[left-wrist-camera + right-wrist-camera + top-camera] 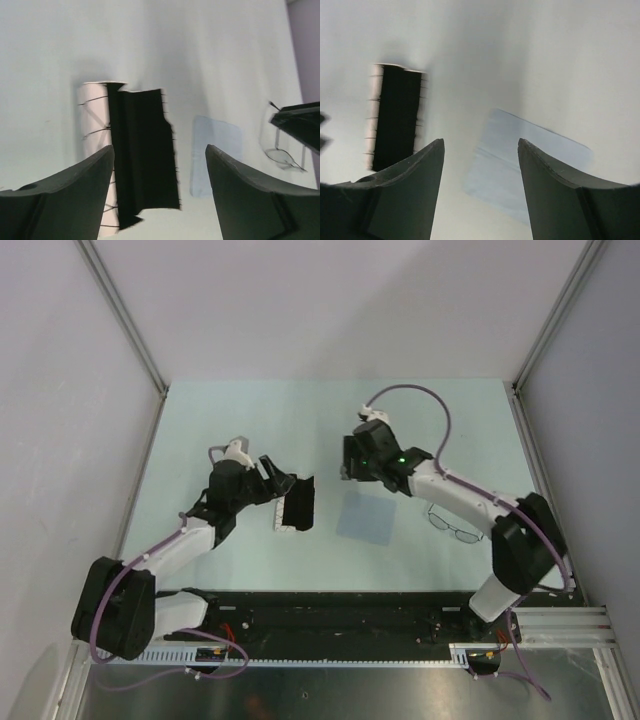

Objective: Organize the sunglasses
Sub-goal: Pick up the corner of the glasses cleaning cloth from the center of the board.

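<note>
The table [250, 420] carries a black case [297, 505], stiff and easy to grip by its edge. The blue cloth [365, 517] beside it looks limp. The sunglasses [455, 527] lie by the right arm; they look light, thin-wired and fragile, best taken at the bridge. Left gripper [159, 150] and right gripper [480, 142] both gape wide, holding nothing.

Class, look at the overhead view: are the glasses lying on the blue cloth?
No, the glasses lie on the table, apart from the blue cloth, on its right.
</note>
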Tool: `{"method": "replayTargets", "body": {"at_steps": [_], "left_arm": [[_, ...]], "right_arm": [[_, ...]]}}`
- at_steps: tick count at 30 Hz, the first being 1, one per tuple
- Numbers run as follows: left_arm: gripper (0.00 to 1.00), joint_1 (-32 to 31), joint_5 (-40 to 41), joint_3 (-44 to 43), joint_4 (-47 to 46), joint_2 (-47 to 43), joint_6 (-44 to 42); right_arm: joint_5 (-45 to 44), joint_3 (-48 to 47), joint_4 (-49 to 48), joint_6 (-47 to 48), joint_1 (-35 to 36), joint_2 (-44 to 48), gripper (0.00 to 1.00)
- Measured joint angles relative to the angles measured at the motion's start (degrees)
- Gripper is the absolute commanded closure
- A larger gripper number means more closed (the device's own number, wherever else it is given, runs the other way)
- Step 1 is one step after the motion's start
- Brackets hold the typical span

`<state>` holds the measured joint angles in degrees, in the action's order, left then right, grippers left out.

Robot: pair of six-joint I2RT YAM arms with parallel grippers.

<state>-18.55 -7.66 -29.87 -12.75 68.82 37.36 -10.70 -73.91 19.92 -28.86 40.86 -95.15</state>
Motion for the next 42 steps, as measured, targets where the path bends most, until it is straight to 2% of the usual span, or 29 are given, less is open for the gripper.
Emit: {"method": "replayTargets", "body": {"at_steps": [3, 8, 11, 17, 22, 35, 41, 42], "left_arm": [[0.20, -3.54, -1.46, -2.67, 0.76, -0.66, -1.03], [0.23, -11.82, -2.25, -10.75, 1.22, 2.49, -2.40], [0.26, -15.91, -2.62, -16.33, 0.66, 8.31, -2.86], [0.38, -20.76, -1.70, -26.77, 3.02, 23.89, -3.41], [0.39, -22.45, 0.24, -32.17, 7.50, 32.35, -5.51], [0.37, -22.75, 4.52, -35.04, 12.68, 37.97, -8.46], [0.44, -22.95, 5.97, -37.42, 14.23, 41.88, -9.42], [0.47, -22.97, 6.03, -37.83, 14.49, 42.69, -9.51]], "right_arm": [[-2.19, 7.74, 2.67, -0.02, -3.26, 6.16, 0.38], [-3.23, 16.90, 4.83, -0.90, -8.57, 13.88, 0.49], [-3.06, 20.13, 5.07, -1.18, -10.82, 16.13, 0.54], [-1.79, 21.55, 3.50, -1.11, -12.72, 14.12, 0.58], [-0.13, 21.57, 1.42, -1.09, -14.05, 10.56, 0.59], [2.51, 21.57, 0.20, -0.87, -14.67, 4.90, 0.59], [3.28, 21.57, -1.44, -0.90, -14.73, 2.10, 0.62], [3.32, 21.57, -1.66, -0.90, -14.73, 1.84, 0.63]]}}
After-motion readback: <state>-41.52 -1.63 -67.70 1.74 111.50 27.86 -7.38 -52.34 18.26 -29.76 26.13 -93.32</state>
